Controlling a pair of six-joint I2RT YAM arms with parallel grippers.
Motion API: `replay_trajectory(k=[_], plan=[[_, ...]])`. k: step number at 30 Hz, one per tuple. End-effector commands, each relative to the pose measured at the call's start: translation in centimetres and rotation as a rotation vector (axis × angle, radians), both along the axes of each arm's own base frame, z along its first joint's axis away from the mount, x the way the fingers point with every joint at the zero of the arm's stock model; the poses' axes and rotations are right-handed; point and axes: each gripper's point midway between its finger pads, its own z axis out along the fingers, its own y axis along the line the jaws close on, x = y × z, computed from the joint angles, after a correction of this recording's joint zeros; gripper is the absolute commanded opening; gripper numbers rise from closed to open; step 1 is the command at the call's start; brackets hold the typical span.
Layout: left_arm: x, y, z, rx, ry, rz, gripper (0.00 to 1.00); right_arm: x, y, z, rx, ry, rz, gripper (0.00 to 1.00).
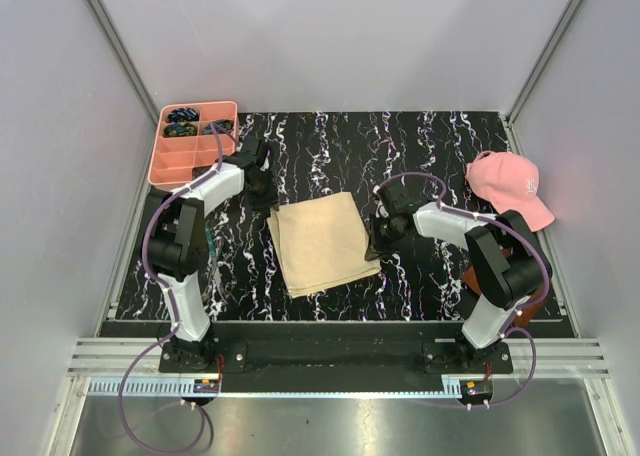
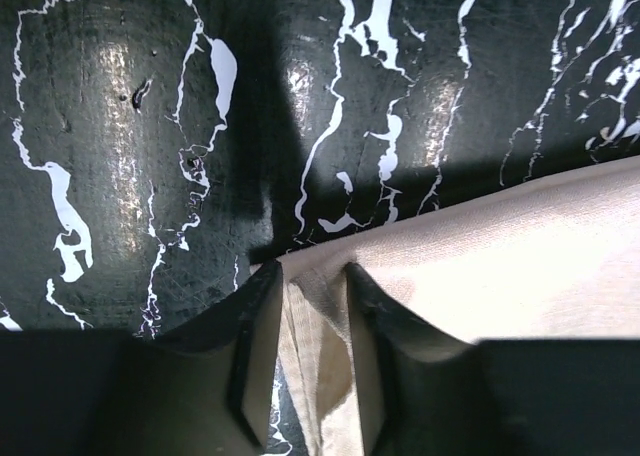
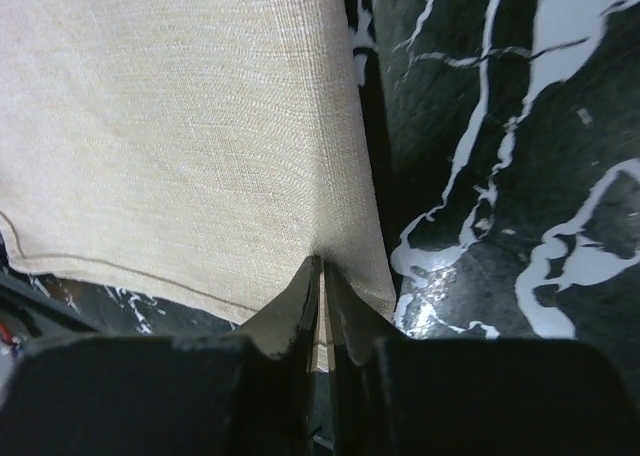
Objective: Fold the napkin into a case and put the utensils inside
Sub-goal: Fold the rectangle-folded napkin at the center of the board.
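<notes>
The beige napkin (image 1: 320, 241) lies folded in layers on the black marbled tabletop (image 1: 420, 146). My left gripper (image 1: 264, 186) is at its far left corner. In the left wrist view the jaws (image 2: 311, 276) stand open on either side of a bunched ridge of that corner of the napkin (image 2: 520, 246), with a gap beside the left finger. My right gripper (image 1: 380, 238) is at the napkin's right edge. There it (image 3: 322, 261) is shut on a thin edge of the napkin (image 3: 170, 126). The utensils are partly hidden beside my left arm.
A pink compartment tray (image 1: 170, 161) with small dark blue items stands at the far left corner. A pink cap (image 1: 508, 186) lies at the right edge. A dark brown piece (image 1: 478, 276) shows under the right arm. Grey walls enclose the table.
</notes>
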Motion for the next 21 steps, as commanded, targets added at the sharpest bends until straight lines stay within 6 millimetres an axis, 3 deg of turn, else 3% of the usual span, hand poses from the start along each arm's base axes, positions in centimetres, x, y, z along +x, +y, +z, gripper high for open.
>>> replay_trajectory(k=[1,3,4,6,7,10,12,13,14,16,17,21], plan=[[1.3,0.0,1.1,0.016,-0.046,-0.015,0.31,2.8,-1.1,1.9,-0.086,-0.107,0.001,0.13],[1.3,0.4,1.3,0.028,-0.058,0.001,0.28,2.6,-0.2,3.6,-0.099,-0.141,0.024,0.17],[1.1,0.4,1.2,0.028,-0.055,0.004,0.27,3.2,0.7,5.1,-0.098,-0.184,0.033,0.26],[1.2,0.3,1.6,0.016,-0.069,0.008,0.24,1.9,2.6,6.4,-0.13,-0.214,0.088,0.35],[1.0,0.3,1.5,0.014,-0.068,0.012,0.24,1.8,4.1,7.7,-0.109,-0.235,0.112,0.4],[0.6,0.3,1.5,0.002,-0.068,0.028,0.28,0.0,8.7,8.9,-0.052,-0.244,0.197,0.45],[0.5,0.4,1.5,-0.003,-0.069,0.043,0.38,-2.0,12.1,8.4,-0.015,-0.231,0.283,0.46],[0.4,0.3,1.5,-0.005,-0.07,0.047,0.42,-2.0,13.5,9.1,0.004,-0.247,0.308,0.47],[0.4,0.3,1.5,-0.01,-0.068,0.048,0.45,-2.6,14.5,8.0,-0.005,-0.229,0.342,0.51],[0.4,0.0,1.5,-0.028,-0.061,0.052,0.45,-3.7,16.9,8.2,0.017,-0.237,0.399,0.53],[0.5,-0.1,1.4,-0.044,-0.054,0.054,0.45,-3.8,17.4,7.0,-0.004,-0.221,0.413,0.53],[0.6,0.0,1.3,-0.056,-0.046,0.07,0.42,-4.6,19.0,5.5,-0.044,-0.216,0.461,0.5]])
